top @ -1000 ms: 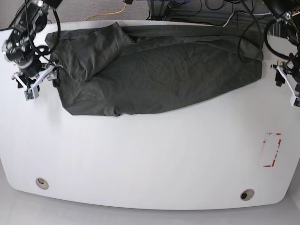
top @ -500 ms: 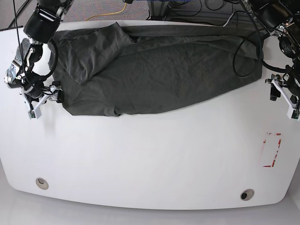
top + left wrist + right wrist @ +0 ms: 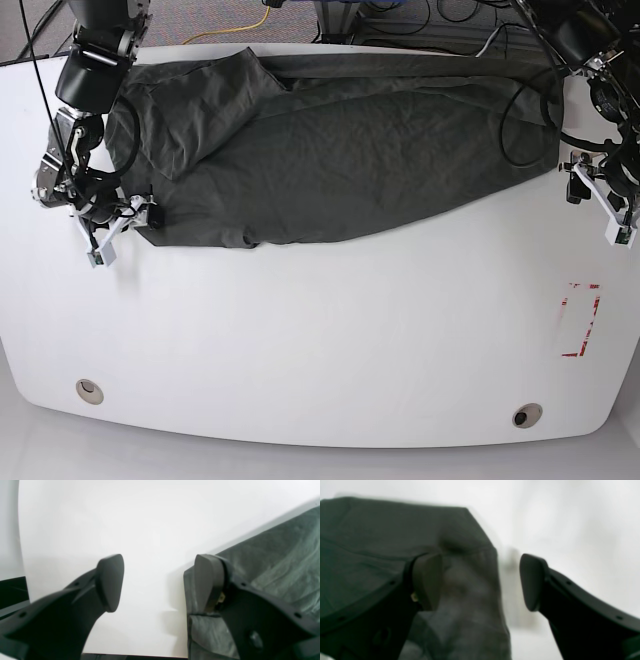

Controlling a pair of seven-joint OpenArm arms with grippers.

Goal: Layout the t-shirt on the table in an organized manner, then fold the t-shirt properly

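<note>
The dark grey t-shirt (image 3: 330,150) lies bunched and wrinkly across the upper part of the white table (image 3: 320,340), not yet spread flat. The right end effector (image 3: 112,222), at the left of the frame, and the left end effector (image 3: 592,190), at the right of the frame, each sit at a shirt corner. Both are released, with nothing in them, likely ready to grab and pull the shirt straight.

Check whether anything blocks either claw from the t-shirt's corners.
Nothing visible does. The right claw and the left claw are both open, each straddling an edge of the t-shirt with only bare table around it.
</note>
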